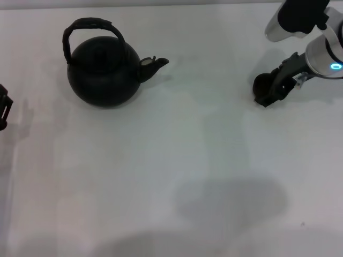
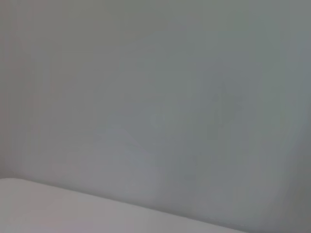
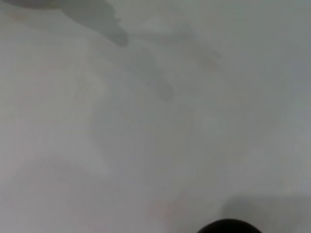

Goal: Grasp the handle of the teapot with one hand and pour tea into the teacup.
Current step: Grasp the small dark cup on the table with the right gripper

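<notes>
The matte black teapot (image 1: 104,72) stands on the white table at the back left, its short spout pointing right. Its arched handle (image 1: 91,25) rises over the lid, with nothing holding it. Only a black sliver of my left gripper (image 1: 2,107) shows at the far left edge, well apart from the pot. The small dark teacup (image 1: 261,83) sits at the back right, right against the black fingers of my right gripper (image 1: 269,95), whose arm carries a blue light. I cannot tell whether those fingers hold the cup. In the right wrist view a dark rounded edge of the teacup (image 3: 228,227) shows.
The white table (image 1: 171,160) stretches bare between teapot and teacup and toward the front. My right arm's white body (image 1: 308,24) hangs over the back right corner. The left wrist view shows only a plain pale surface.
</notes>
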`<move>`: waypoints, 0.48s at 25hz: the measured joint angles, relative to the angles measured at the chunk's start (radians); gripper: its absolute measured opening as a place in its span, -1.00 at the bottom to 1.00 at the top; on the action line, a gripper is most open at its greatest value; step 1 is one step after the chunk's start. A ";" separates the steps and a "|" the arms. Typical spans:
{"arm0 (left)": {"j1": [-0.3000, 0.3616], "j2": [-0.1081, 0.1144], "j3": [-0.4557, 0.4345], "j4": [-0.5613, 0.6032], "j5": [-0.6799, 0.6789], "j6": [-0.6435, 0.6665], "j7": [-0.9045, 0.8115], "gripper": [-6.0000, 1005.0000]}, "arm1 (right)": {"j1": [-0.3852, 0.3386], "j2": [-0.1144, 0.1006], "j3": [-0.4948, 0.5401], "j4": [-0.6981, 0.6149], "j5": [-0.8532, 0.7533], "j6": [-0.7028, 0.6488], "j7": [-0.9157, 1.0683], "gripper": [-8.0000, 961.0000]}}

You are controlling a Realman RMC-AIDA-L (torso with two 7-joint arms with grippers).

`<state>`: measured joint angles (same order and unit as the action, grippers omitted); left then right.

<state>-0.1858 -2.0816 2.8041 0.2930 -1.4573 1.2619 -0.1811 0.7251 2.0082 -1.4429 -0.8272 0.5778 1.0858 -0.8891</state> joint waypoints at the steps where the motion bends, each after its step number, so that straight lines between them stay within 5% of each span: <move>1: -0.002 0.000 0.000 0.000 0.000 -0.003 0.000 0.69 | -0.003 0.000 0.000 -0.004 -0.005 0.001 0.002 0.70; 12: -0.009 0.000 0.000 0.000 0.000 -0.011 0.000 0.69 | -0.012 0.002 0.010 -0.058 -0.017 0.043 -0.003 0.66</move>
<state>-0.1948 -2.0815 2.8041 0.2929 -1.4573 1.2514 -0.1810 0.7128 2.0102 -1.4325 -0.8854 0.5608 1.1291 -0.8919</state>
